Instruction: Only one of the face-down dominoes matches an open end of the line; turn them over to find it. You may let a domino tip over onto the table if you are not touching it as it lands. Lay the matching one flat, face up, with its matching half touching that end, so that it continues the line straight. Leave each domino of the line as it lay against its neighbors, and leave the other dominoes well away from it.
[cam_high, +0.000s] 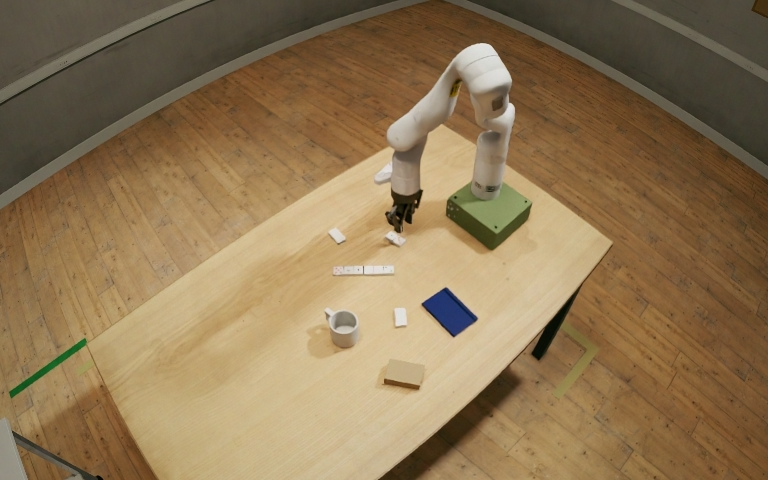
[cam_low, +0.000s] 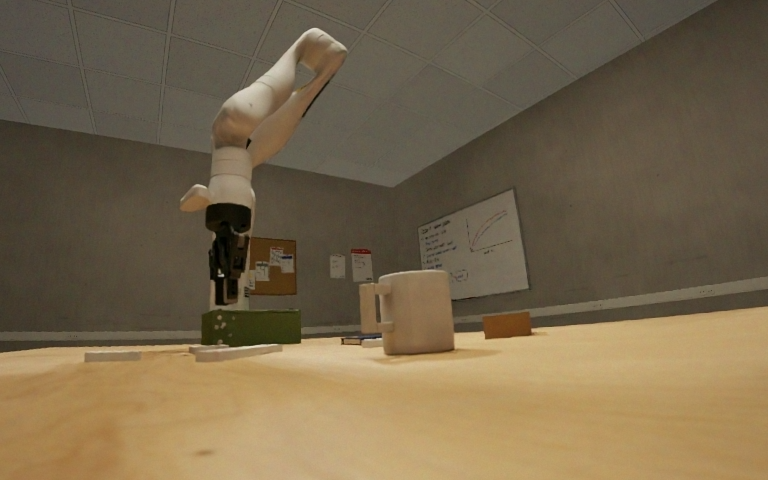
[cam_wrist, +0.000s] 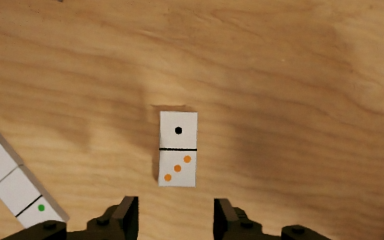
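A face-up domino (cam_high: 395, 238) (cam_wrist: 170, 140) lies flat with one black pip on one half and three orange pips on the other. My gripper (cam_high: 398, 229) (cam_low: 226, 303) (cam_wrist: 176, 215) is partly open and empty, above the table near it. The line (cam_high: 368, 270) (cam_low: 240, 352) (cam_wrist: 19, 189) lies straight; its left end in the top view has red pips. In the wrist view its near end shows a green pip, partly hidden by a finger. One blank-backed domino (cam_high: 336, 235) (cam_low: 112, 356) lies beyond the line's left part, another (cam_high: 400, 317) between mug and blue tray.
A grey mug (cam_high: 344, 329) (cam_low: 419, 314) stands below the line in the top view. A blue tray (cam_high: 449, 311) lies right of the lower blank domino. A tan box (cam_high: 403, 374) (cam_low: 506, 325) lies toward the near edge. The green robot base (cam_high: 489, 212) (cam_low: 260, 326) is behind.
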